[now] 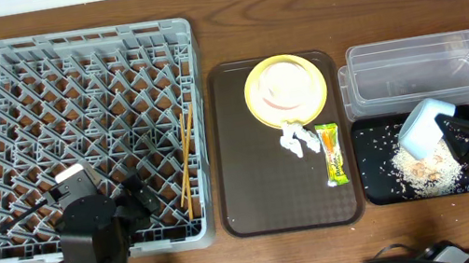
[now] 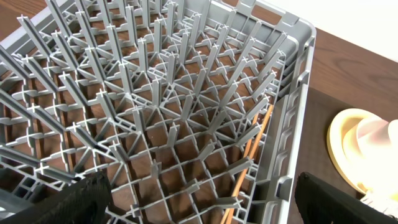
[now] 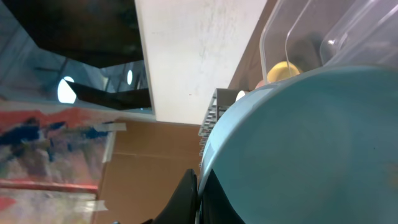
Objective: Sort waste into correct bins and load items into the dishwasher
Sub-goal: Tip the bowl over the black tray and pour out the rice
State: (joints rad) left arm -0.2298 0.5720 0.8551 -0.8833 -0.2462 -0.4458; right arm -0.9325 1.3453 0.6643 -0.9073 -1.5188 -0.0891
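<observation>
The left end effector (image 2: 202, 193) hangs high over the near edge of the grey dish rack (image 1: 71, 110), its two dark fingers (image 2: 81, 199) spread wide with nothing between them. The two wooden chopsticks (image 1: 188, 162) lie in the rack just ahead of it and toward its right finger, running along the rack's right wall. Farther out on that same side, past the rack wall, the yellow plate (image 1: 258, 99) rests on the brown serving tray (image 1: 254, 194) with the white cup (image 2: 379, 134) sitting on it. Near the plate on that tray lie the crumpled white napkin (image 1: 298, 140) and, beside it, the green-and-orange wrapper (image 1: 334, 155). The right end effector (image 1: 452, 133) is pressed together on the rim of the light blue bowl (image 1: 423, 128), which is tipped on its side and fills most of the right wrist view. Directly beneath the bowl is the black tray (image 1: 375, 171), with a heap of white rice scraps (image 1: 425, 169) right under the bowl's mouth and loose grains scattered around it. Beyond the bowl, just past the black tray's far edge, the clear container (image 1: 424, 73) stands on the table (image 1: 200, 33).
</observation>
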